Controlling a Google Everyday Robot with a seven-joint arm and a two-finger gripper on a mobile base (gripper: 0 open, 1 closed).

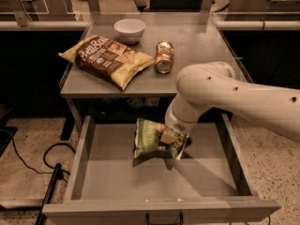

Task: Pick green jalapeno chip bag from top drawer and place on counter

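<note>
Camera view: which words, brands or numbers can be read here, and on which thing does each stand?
Brown chip bag: large pale lettering, too blurred to read.
Can: label unreadable.
Green jalapeno chip bag, held by the gripper over the top drawer: lettering unreadable.

end effector (168,138) holding green bag (147,138) over drawer (140,184), counter (208,39) free at right, brown bag (108,60), can (164,56), bowl (129,29) left
</note>
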